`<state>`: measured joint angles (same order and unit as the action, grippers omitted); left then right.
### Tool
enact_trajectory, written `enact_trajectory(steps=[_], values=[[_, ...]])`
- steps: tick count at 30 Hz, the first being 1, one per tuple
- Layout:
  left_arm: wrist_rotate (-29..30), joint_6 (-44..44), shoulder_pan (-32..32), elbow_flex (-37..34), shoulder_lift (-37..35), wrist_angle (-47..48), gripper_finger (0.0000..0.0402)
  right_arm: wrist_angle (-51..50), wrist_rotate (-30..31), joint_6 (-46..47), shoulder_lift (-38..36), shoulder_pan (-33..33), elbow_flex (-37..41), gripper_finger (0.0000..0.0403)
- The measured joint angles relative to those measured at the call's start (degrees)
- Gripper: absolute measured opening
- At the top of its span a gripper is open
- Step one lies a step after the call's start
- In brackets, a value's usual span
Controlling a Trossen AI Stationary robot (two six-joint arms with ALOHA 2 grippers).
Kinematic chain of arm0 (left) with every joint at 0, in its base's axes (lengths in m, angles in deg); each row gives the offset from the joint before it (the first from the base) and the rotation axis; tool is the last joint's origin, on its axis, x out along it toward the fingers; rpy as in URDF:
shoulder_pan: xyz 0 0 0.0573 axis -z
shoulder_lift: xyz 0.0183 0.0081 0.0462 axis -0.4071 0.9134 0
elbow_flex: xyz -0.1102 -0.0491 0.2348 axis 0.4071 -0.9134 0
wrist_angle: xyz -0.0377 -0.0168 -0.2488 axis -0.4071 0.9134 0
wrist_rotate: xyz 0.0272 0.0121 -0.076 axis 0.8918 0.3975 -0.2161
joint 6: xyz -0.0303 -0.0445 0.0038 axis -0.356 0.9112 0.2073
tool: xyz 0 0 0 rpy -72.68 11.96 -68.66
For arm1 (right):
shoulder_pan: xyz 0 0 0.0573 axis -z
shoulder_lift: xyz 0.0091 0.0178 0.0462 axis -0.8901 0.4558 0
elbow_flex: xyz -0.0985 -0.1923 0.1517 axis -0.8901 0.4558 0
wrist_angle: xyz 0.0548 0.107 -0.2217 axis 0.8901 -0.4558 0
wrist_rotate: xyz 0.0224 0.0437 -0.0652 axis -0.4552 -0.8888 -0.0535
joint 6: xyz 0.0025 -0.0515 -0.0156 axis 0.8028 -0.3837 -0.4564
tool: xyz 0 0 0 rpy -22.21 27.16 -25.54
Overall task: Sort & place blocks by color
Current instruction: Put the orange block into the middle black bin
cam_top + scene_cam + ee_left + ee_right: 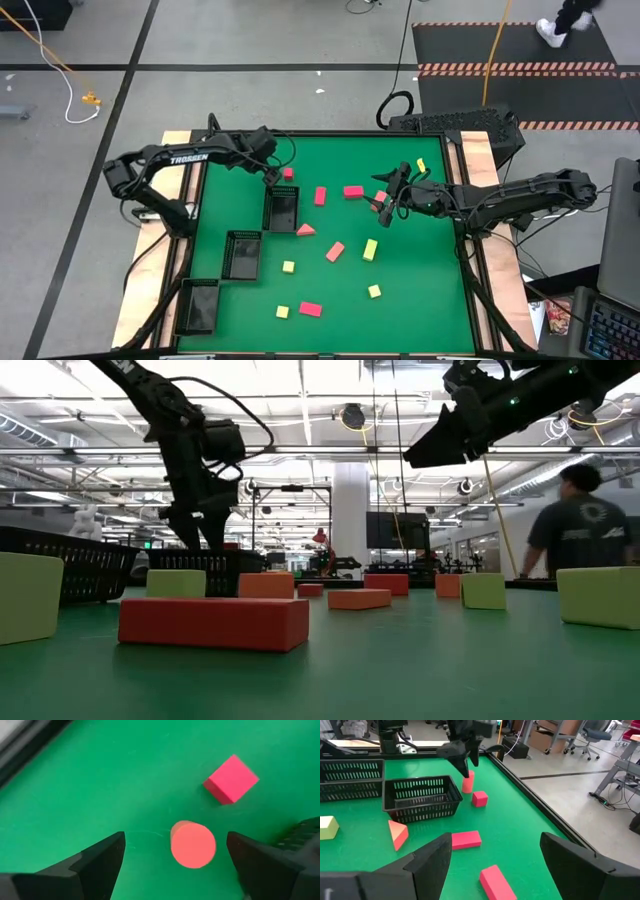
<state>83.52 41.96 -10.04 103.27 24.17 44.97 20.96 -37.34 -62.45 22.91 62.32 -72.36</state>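
— Since the left gripper [172,862] hangs wide open, empty, above the pink cylinder [193,844] by the far tray [282,208], what's the risk?
— Knocking it over, I'd guess.

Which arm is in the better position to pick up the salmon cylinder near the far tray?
The left. The left gripper hangs open directly above the salmon cylinder, one finger to each side, beside the mesh tray. The right gripper is open too, but farther away, past the magenta bars.
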Motion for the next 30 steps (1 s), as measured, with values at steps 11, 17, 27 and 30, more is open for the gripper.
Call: enact_trajectory(steps=[11,17,27,30], values=[[0.0,-0.4,0.1,-0.1,5.7,-3.4,0.0351,2.5,0.0,0.4,0.0,2.5,0.0,0.0297],[0.3,-1.1,0.1,-0.1,5.2,-5.4,0.0346,3.2,0.0,4.1,0.0,3.5,0.0,0.0297],[0.3,-1.8,0.1,-0.1,5.3,-5.5,0.0133,3.3,0.0,3.2,0.0,3.5,0.0,0.0297],[0.3,-3.0,-0.1,-0.1,5.2,-5.6,0.0122,3.3,0.0,2.5,0.0,3.5,0.0,0.0297]])
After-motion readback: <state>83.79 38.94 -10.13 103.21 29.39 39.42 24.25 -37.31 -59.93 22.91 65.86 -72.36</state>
